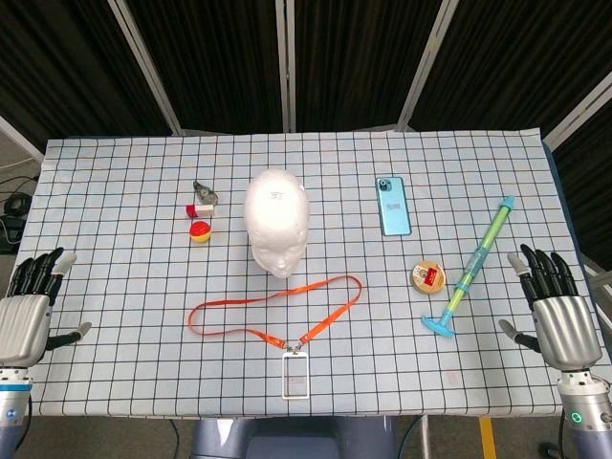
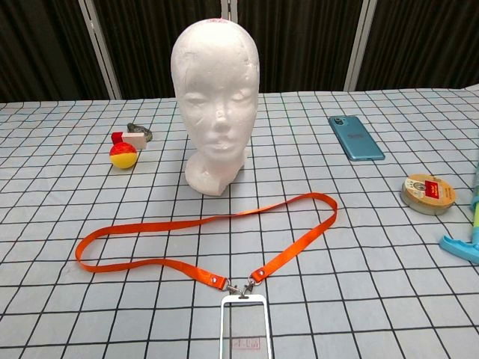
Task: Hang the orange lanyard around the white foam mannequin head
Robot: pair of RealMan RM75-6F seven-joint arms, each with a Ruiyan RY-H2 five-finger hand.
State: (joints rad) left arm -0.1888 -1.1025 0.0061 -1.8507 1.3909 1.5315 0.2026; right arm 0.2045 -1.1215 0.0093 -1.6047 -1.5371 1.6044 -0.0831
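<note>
The white foam mannequin head (image 1: 277,222) (image 2: 215,97) stands upright at the table's middle, facing me. In front of it the orange lanyard (image 1: 273,311) (image 2: 202,239) lies flat in a long loop, with a clear badge holder (image 1: 295,375) (image 2: 244,329) clipped to its near end. My left hand (image 1: 29,311) hovers above the table's left edge, open, fingers spread, holding nothing. My right hand (image 1: 555,311) hovers above the right edge, also open and empty. Both hands are far from the lanyard and show only in the head view.
A blue phone (image 1: 393,205) (image 2: 356,137) lies right of the head. A tape roll (image 1: 427,276) (image 2: 427,192) and a green-blue stick tool (image 1: 471,271) sit further right. A red-yellow ball (image 1: 200,231) (image 2: 123,155) with small items lies left of the head.
</note>
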